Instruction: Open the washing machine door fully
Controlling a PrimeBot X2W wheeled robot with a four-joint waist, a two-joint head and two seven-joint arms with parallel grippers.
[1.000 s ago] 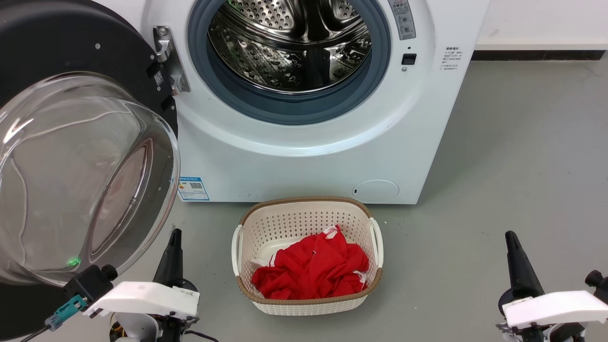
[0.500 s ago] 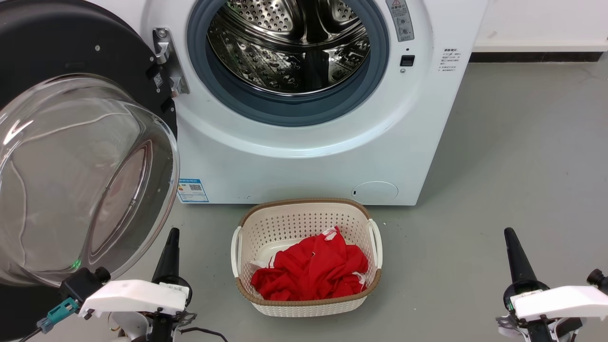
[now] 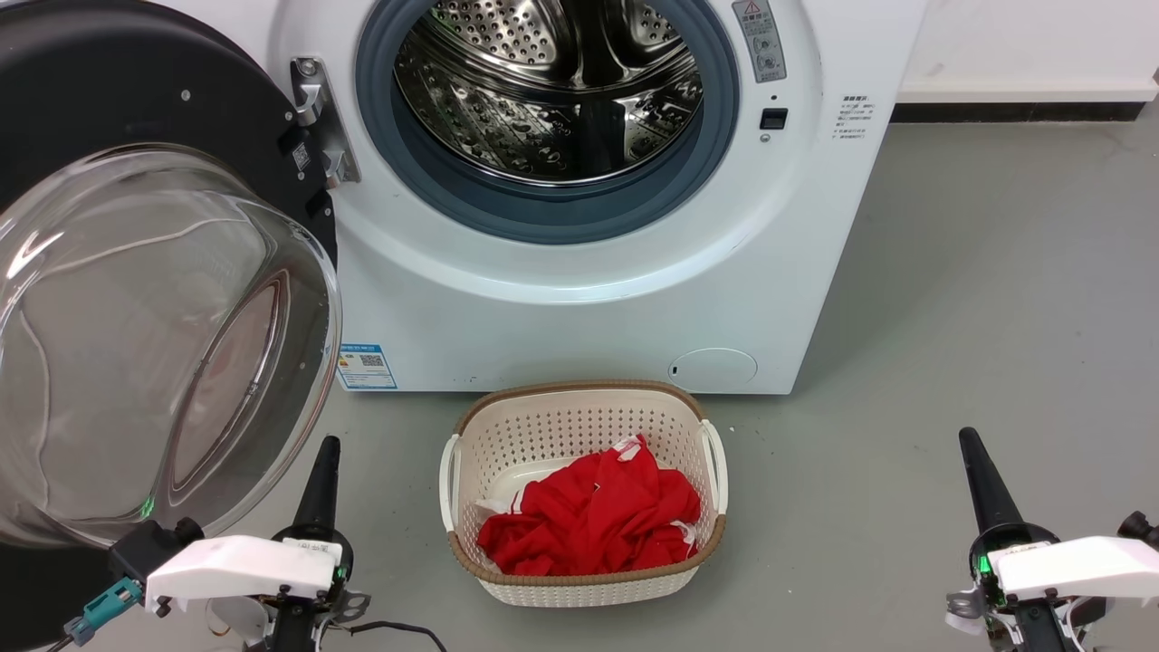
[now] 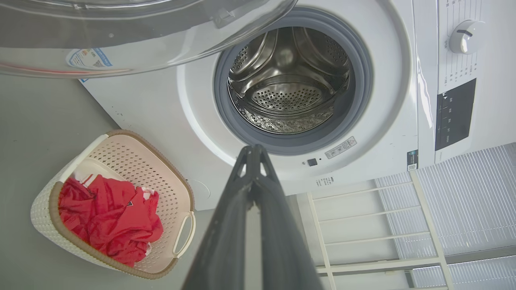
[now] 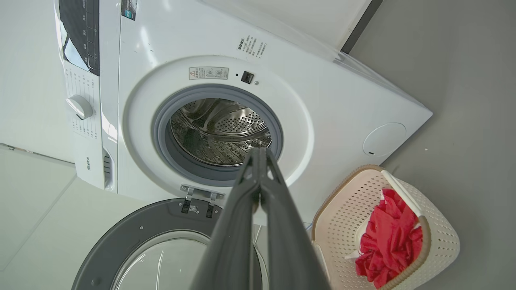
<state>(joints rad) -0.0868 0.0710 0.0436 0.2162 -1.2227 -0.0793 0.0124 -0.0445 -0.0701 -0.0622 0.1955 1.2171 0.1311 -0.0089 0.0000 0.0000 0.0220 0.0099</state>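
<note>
The door (image 3: pixel 163 344) stood swung wide at the washing machine's (image 3: pixel 579 308) left, the left gripper (image 3: pixel 330 445) and right gripper (image 3: pixel 967 436) both closed and empty, so any last nudge probably belonged on its black rim, not the glass.

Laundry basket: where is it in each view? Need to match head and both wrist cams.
Head view: laundry basket at lower centre, on the floor before the washing machine.
Left wrist view: laundry basket at lower left.
Right wrist view: laundry basket at lower right.
Shared landmark: steel drum, ringed by the blue-grey gasket.
</note>
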